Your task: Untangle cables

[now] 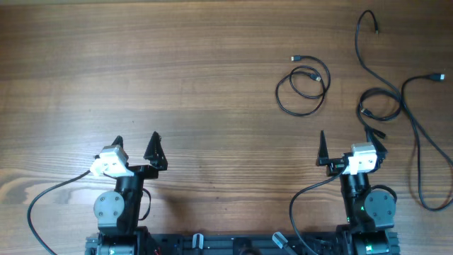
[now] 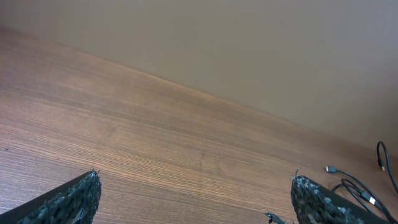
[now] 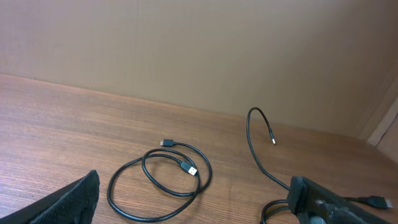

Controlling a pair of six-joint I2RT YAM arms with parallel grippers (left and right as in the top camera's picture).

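Thin black cables lie on the right half of the wooden table. One small cable is coiled in loops (image 1: 303,88), with its silvery plug showing in the right wrist view (image 3: 189,169). Farther right, two long cables (image 1: 413,124) snake across the table and cross in a loop (image 1: 379,106). My right gripper (image 1: 351,142) is open just in front of that loop and holds nothing. The wrist view shows its fingers (image 3: 68,202) wide apart, with the coil beyond them. My left gripper (image 1: 136,138) is open over bare wood, far left of the cables. Its fingers (image 2: 74,199) are spread.
The wooden table (image 1: 177,71) meets a plain beige wall at its far edge (image 2: 249,56). Thicker black wires run from both grippers down toward the near edge (image 1: 42,202). Cable ends reach into the right edge of the left wrist view (image 2: 357,186).
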